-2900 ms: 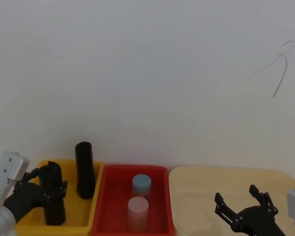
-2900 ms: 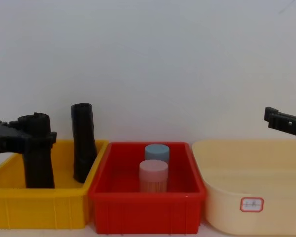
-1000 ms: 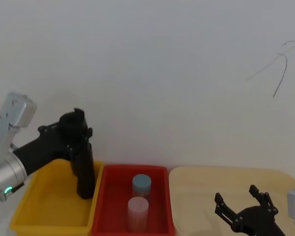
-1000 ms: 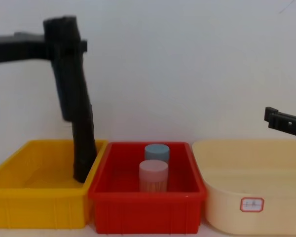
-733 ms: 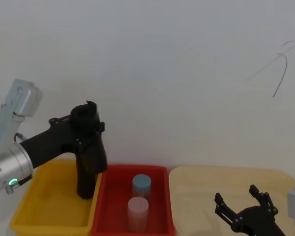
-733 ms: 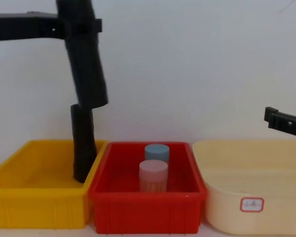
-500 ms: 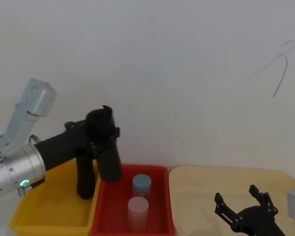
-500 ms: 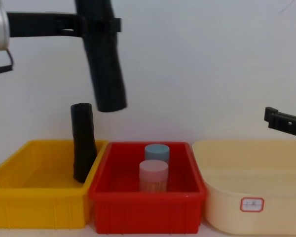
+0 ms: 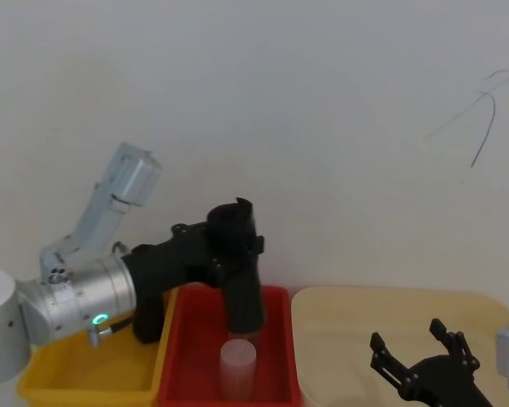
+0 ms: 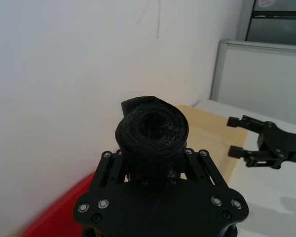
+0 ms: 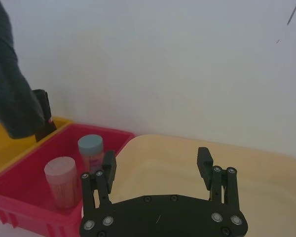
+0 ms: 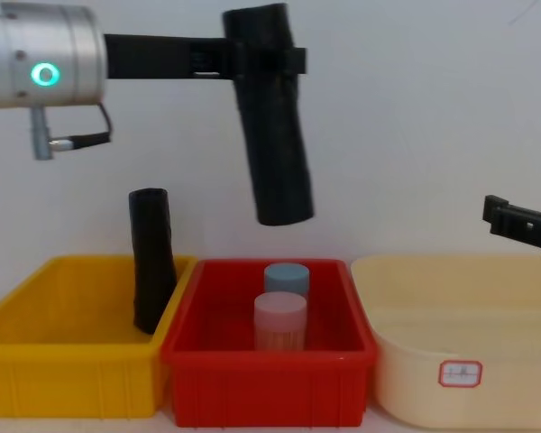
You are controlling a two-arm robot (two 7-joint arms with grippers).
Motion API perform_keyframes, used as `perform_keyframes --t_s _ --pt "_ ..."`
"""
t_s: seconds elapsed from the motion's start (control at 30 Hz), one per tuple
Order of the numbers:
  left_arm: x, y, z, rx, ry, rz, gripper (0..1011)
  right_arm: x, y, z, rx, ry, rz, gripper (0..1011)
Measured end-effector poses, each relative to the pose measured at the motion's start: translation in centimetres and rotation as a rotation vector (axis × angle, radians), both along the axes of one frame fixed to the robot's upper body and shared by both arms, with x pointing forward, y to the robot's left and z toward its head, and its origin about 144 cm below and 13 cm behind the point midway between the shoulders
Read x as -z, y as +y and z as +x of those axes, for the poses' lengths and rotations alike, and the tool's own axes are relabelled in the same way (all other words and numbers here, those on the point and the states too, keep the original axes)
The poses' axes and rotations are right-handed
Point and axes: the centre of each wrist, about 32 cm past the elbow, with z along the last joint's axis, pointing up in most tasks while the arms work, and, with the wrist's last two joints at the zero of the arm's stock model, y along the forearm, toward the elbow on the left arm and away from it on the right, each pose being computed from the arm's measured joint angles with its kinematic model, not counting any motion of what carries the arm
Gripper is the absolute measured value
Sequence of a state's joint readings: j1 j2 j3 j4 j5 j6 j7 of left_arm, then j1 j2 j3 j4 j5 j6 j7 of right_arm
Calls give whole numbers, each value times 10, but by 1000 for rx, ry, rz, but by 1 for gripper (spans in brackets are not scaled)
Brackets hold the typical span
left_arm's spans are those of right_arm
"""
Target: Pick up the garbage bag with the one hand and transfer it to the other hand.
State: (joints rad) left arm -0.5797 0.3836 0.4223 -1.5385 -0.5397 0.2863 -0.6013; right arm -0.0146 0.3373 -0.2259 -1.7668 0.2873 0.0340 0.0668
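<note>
The garbage bag (image 12: 275, 135), a thick matte black roll, hangs tilted in the air above the red bin (image 12: 269, 383). My left gripper (image 12: 266, 59), on the green-lit wrist, is shut on its upper end. The left wrist view looks down on the roll's coiled end (image 10: 151, 129) between the fingers (image 10: 107, 163). In the head view the bag (image 9: 244, 292) hides the far jar. My right gripper (image 9: 411, 339) is open and holds nothing, low at the right over the cream tub (image 9: 356, 314), well apart from the bag. From the right wrist, its fingertips (image 11: 108, 160) stand wide apart.
A slimmer black roll (image 12: 151, 262) leans upright in the yellow bin (image 12: 72, 383). The red bin holds a blue-lidded jar (image 12: 287, 275) and a pink jar (image 12: 280, 320). The cream tub (image 12: 460, 379) carries a small label. A white wall stands close behind.
My left gripper lifted the garbage bag out of the yellow bin and carried it up and right, over the red bin. The right gripper has not moved.
</note>
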Motion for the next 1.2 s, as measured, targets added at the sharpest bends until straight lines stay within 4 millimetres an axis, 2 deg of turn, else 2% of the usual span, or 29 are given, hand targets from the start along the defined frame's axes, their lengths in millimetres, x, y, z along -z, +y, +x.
perform_keyframes --t_s 0.4,1.2 --pt "1 -22 6 48 30 -8 448 -7 -1 2 -63 5 -3 1001" --pt "2 -34 9 74 44 -11 448 -42 7 21 -384 51 -23 1001"
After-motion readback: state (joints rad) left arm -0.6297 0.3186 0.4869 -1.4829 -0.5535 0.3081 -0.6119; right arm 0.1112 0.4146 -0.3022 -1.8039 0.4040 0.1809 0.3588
